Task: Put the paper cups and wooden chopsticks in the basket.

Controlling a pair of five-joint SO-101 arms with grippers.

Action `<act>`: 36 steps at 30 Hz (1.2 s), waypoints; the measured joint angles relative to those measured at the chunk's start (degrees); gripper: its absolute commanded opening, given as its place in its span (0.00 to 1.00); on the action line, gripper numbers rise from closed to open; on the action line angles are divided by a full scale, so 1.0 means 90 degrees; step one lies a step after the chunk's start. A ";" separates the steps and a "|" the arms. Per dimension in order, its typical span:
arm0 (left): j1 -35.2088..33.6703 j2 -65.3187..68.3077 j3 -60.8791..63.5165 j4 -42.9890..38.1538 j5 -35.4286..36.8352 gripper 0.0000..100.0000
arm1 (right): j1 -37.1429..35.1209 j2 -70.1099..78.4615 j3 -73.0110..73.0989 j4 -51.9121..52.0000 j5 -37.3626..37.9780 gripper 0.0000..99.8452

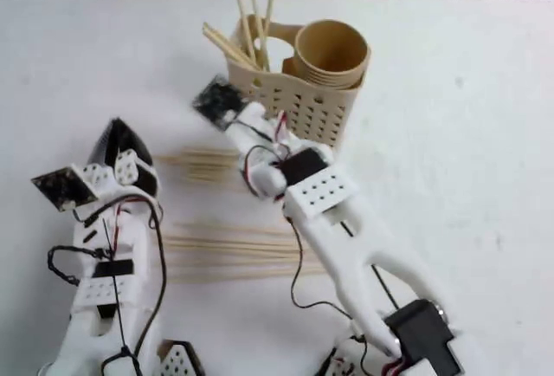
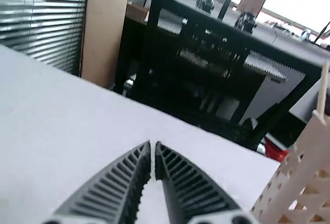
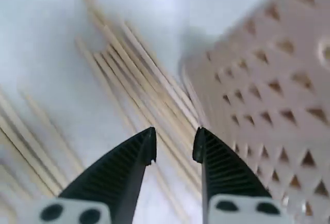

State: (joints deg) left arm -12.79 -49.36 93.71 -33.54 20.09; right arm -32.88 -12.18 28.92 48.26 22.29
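Observation:
A perforated beige basket stands at the back middle of the table. A stack of paper cups sits in it, with a few wooden chopsticks standing upright beside the cups. More chopsticks lie loose on the table in two bundles, one near the basket and one closer to the front. My right gripper hangs open above the near-basket chopsticks, right beside the basket wall, with nothing between its fingers. My left gripper is shut and empty, at the left over bare table.
The right arm stretches diagonally from the front right across the front chopstick bundle. The left arm stands at the front left. White table lies free on the right and at the back left. Dark furniture stands beyond the far edge.

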 measured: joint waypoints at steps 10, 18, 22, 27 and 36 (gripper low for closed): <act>-0.1661 -0.0029 0.0274 -0.0830 -0.0274 0.04 | 0.0957 -0.1006 0.1895 0.0440 0.0117 0.07; -0.2208 -0.0020 -0.1661 0.3429 -0.3858 0.05 | 0.1260 -0.2862 0.3624 0.0205 0.0225 0.07; -0.1768 -0.0020 -0.3819 0.7023 -0.4669 0.05 | 0.1768 -0.3888 0.4308 0.0205 0.0596 0.07; -0.0537 -0.0020 -0.5607 1.0432 -0.4943 0.15 | 0.2510 -0.5089 0.5499 0.0205 0.1104 0.07; 0.0567 0.0996 -0.5705 1.0413 -0.3897 0.20 | 0.3731 -0.7365 0.7023 0.0293 0.1504 0.07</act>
State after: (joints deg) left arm -7.69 -40.40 42.37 60.18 -14.99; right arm 0.70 -78.46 92.13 50.90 35.82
